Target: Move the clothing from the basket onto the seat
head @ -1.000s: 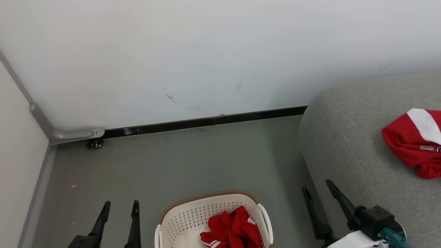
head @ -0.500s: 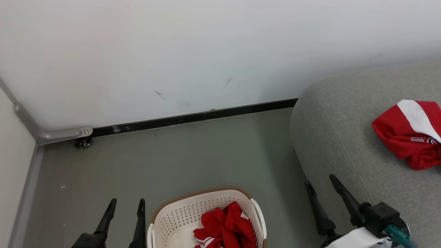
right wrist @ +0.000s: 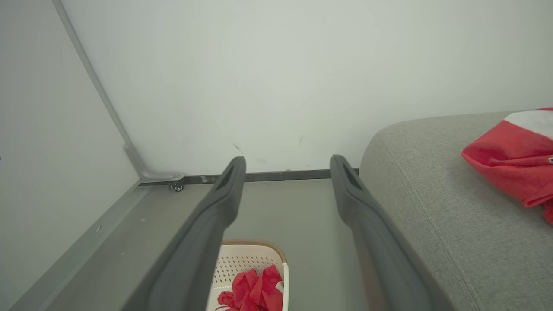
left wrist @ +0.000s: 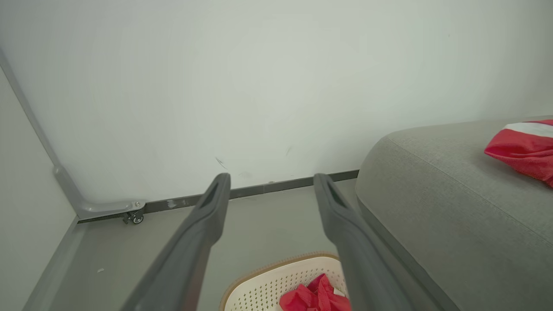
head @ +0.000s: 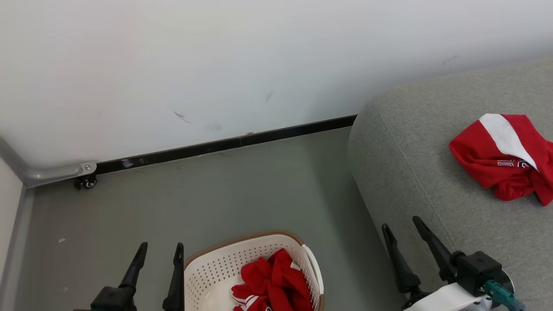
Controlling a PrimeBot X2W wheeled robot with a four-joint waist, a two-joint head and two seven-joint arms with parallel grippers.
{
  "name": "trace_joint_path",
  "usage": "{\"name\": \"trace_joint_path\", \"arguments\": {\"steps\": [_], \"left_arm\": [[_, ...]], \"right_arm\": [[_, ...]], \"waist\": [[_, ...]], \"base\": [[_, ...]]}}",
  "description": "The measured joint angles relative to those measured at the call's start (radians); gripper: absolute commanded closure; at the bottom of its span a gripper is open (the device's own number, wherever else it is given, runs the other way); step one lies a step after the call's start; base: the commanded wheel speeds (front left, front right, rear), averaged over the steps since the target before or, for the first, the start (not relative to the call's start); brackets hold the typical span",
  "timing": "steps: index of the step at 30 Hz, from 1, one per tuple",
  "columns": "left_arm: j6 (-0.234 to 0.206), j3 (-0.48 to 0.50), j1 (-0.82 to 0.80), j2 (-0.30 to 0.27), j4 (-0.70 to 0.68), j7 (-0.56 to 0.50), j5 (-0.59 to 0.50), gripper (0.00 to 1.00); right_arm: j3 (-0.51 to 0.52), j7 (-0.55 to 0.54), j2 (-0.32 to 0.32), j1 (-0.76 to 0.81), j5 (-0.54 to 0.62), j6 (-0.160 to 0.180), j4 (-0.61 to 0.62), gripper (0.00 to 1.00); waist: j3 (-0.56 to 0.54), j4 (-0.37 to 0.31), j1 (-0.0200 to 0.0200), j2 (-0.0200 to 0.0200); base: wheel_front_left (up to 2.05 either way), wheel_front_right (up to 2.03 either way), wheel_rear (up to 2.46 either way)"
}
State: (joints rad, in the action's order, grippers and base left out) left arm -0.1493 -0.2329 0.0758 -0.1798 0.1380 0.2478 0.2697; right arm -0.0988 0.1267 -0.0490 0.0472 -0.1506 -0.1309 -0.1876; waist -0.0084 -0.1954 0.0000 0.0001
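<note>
The cream basket (head: 207, 276) with a brown rim stands on the floor at the head view's bottom edge, with crumpled red clothing (head: 270, 287) inside. The left wrist view shows the basket (left wrist: 259, 289) and clothing (left wrist: 313, 298) low down. From the right wrist I see the basket (right wrist: 242, 261) and clothing (right wrist: 252, 287) too. A second red piece of clothing (head: 501, 155) with a white stripe lies on the grey seat (head: 414, 172) at right. My left gripper (head: 160, 250) hangs open just left of the basket. My right gripper (head: 402, 224) stands open by the seat's front edge. Both are empty.
A white wall (head: 216, 65) with a black skirting strip (head: 224, 144) runs behind the grey floor (head: 207, 194). A grey partition frame with a small caster (head: 86, 181) closes off the left corner.
The head camera has turned, so the whole picture has slid left and up. Both grippers stay open and empty in much the same places.
</note>
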Motion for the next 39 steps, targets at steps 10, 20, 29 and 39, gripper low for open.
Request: {"name": "trace_joint_path", "arguments": {"steps": [10, 20, 29, 39], "left_arm": [[0.002, -0.005, 0.000, -0.001, 0.000, 0.000, -0.006, 0.00], [0.041, -0.054, -0.060, -0.027, 0.008, 0.000, -0.052, 0.00], [0.090, -0.117, -0.142, -0.045, 0.014, -0.029, -0.095, 0.00], [0.133, -0.165, -0.214, -0.047, 0.067, -0.074, -0.123, 0.00]], "right_arm": [[-0.002, -0.005, 0.000, 0.000, -0.001, 0.000, 0.017, 0.00], [0.044, -0.002, 0.002, -0.001, 0.019, 0.000, 0.043, 0.00], [0.094, 0.006, 0.005, -0.003, 0.038, 0.000, 0.069, 0.00], [0.097, 0.016, 0.006, -0.012, 0.036, 0.000, 0.100, 0.00]], "waist": [[0.016, -0.014, 0.0000, 0.0000], [0.041, -0.028, 0.0000, 0.0000], [0.082, -0.043, 0.0000, 0.0000], [0.149, -0.065, 0.0000, 0.0000]], "base": [[0.00, 0.00, 0.00], [0.00, 0.00, 0.00], [0.00, 0.00, 0.00], [0.00, 0.00, 0.00]]}}
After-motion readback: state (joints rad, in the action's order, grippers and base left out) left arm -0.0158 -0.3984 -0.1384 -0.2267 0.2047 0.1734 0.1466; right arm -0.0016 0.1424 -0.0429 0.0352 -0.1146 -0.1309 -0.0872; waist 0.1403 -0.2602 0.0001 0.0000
